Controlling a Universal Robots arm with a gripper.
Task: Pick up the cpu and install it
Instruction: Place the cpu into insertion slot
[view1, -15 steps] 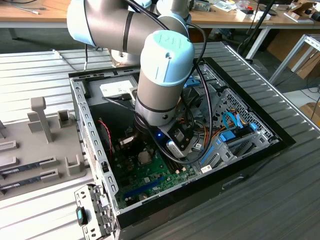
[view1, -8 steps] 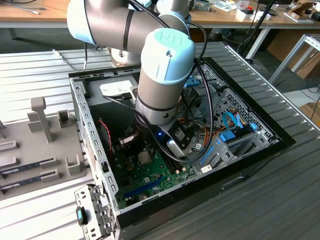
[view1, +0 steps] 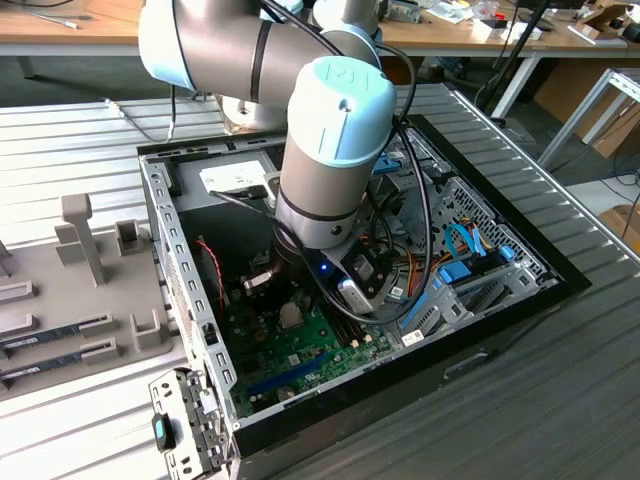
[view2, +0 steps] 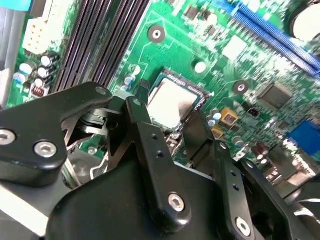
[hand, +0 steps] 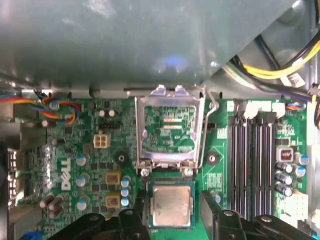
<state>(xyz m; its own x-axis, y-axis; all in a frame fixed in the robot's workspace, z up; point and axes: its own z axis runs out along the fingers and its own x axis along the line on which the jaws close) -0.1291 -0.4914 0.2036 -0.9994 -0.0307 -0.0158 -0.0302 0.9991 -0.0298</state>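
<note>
Cpu (hand: 172, 204): seated flat in socket (view2: 199, 95) on motherboard (hand: 90, 165), load frame (hand: 170, 125) raised. Hand (hand: 173, 210) spread astride it, apparently not touching. Light, rigid, fragile; take by opposite edges only.

A ribbed grey metal bench (view1: 70, 140) carries an open black desktop computer case (view1: 420, 365), lying on its side in the middle. Just beside it, at the exterior view's left, rests a grey moulded plastic tray (view1: 40, 270). A thin pale cable (view1: 135, 120) trails across the far part.

Soft even light; cpu (view2: 172, 106) top glares white.
</note>
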